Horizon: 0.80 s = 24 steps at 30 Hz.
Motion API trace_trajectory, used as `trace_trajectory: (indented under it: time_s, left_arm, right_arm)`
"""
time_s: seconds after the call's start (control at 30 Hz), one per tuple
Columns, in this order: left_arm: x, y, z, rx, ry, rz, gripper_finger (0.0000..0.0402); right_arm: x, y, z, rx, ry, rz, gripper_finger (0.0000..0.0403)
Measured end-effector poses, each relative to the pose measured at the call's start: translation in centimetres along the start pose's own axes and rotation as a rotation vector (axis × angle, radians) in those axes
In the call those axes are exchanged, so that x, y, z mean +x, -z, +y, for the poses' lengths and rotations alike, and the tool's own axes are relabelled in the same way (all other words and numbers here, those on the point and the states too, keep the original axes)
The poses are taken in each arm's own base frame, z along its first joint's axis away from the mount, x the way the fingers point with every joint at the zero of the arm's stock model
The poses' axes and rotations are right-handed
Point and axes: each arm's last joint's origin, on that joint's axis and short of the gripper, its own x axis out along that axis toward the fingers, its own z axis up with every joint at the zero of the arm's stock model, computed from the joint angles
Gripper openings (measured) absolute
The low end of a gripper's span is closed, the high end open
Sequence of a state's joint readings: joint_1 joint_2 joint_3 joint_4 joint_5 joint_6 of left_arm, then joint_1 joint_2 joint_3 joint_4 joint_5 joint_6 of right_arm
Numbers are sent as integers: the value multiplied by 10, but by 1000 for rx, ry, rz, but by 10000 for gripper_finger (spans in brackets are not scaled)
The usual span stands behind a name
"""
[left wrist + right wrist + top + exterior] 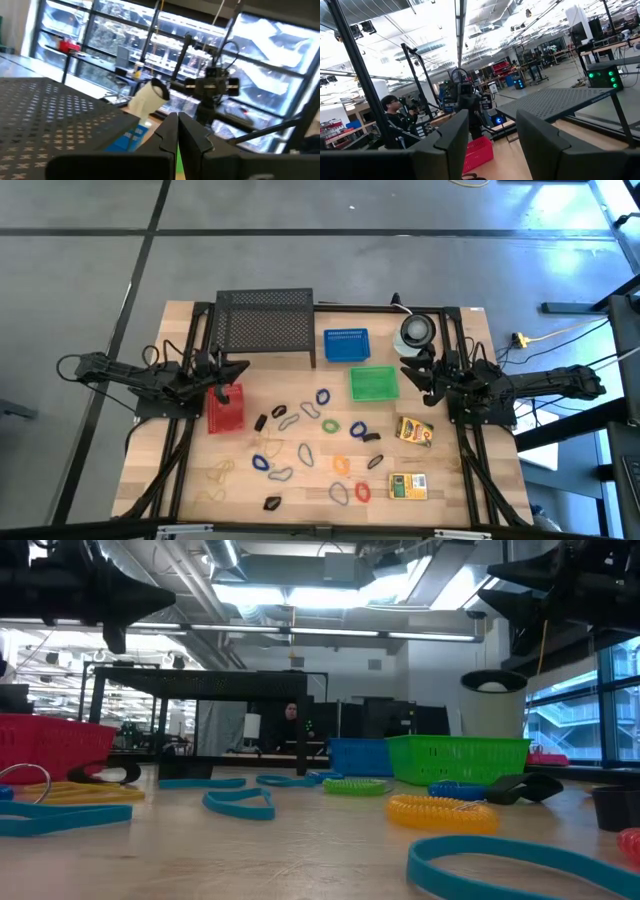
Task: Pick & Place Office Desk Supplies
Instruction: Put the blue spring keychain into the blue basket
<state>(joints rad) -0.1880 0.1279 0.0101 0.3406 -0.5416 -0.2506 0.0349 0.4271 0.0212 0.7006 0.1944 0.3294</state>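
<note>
High view: the office desk supplies [320, 442], coloured loops, rubber bands, black clips and two yellow-green boxes, are seen scattered over the near middle of the desk [180, 480], between the arms and nearer the front edge than either. The left gripper [232, 372] is raised over the red basket [225, 410], jaws together; the right gripper [413, 372] is held beside the green basket [373, 384], jaws apart, nothing held. The boxes are judged nearer the right arm.

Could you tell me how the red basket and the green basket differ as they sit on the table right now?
The red basket sits on the table's left side, directly below the left gripper; the green basket sits right of centre, beside the right gripper. The red one stands lengthwise, the green one crosswise. Both are small mesh-walled plastic baskets.
</note>
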Motion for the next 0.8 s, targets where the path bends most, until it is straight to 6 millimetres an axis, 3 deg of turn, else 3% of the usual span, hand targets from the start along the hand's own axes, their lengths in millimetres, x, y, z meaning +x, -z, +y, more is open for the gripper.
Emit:
trace_trajectory:
  time_s: [0.3,0.5,0.8]
  left_arm:
    - [0,0,0,50,8,1,4]
    - [0,-6,-2,89,22,-56,4]
    - [1,-11,-11,110,268,-86,32]
  right_arm:
    - [0,0,0,0,6,-3,166]
    - [0,-1,-3,-1,118,-38,166]
    - [3,-3,-3,-14,139,-82,166]
